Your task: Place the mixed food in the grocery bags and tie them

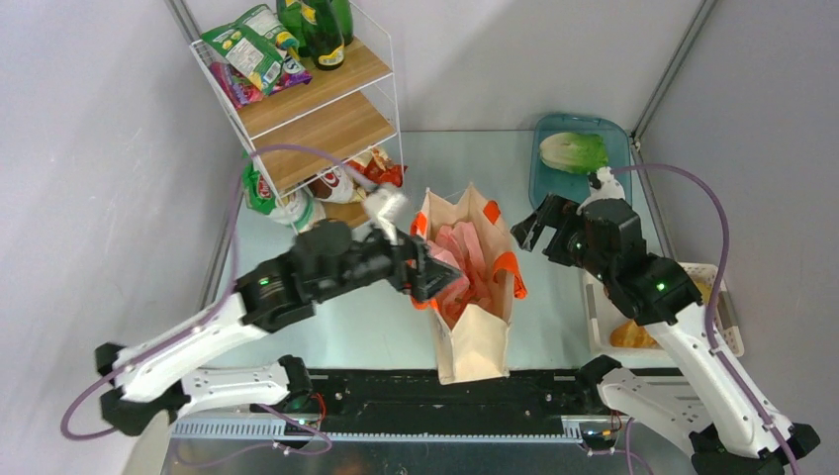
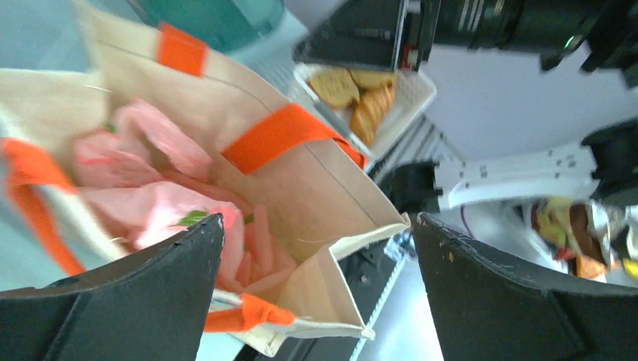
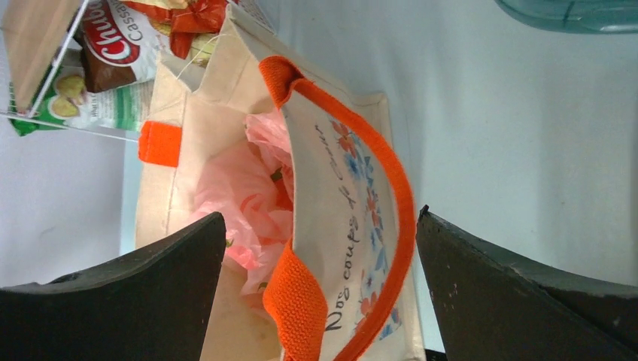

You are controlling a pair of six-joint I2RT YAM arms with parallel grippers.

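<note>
Two bags sit nested mid-table: the beige tote (image 1: 473, 341) stands upright with its mouth open, and the pink bag (image 1: 457, 259) lies crumpled inside it. The lettuce (image 1: 574, 151) lies on the teal tray (image 1: 618, 134) at the far right; the bread rolls (image 1: 633, 334) lie in the white basket (image 1: 727, 332) at the near right. Both claws are released and empty. Your left gripper (image 1: 435, 275) hovers over the tote's left rim, and your right gripper (image 1: 534, 226) hangs just right of the tote. I judge the lettuce the likely next load, nearest your right arm. Take it across its middle, lift it clear of the tray's rim, and lower it into the pink folds — not between the two bags — keeping the orange handles (image 1: 514, 272) aside.
</note>
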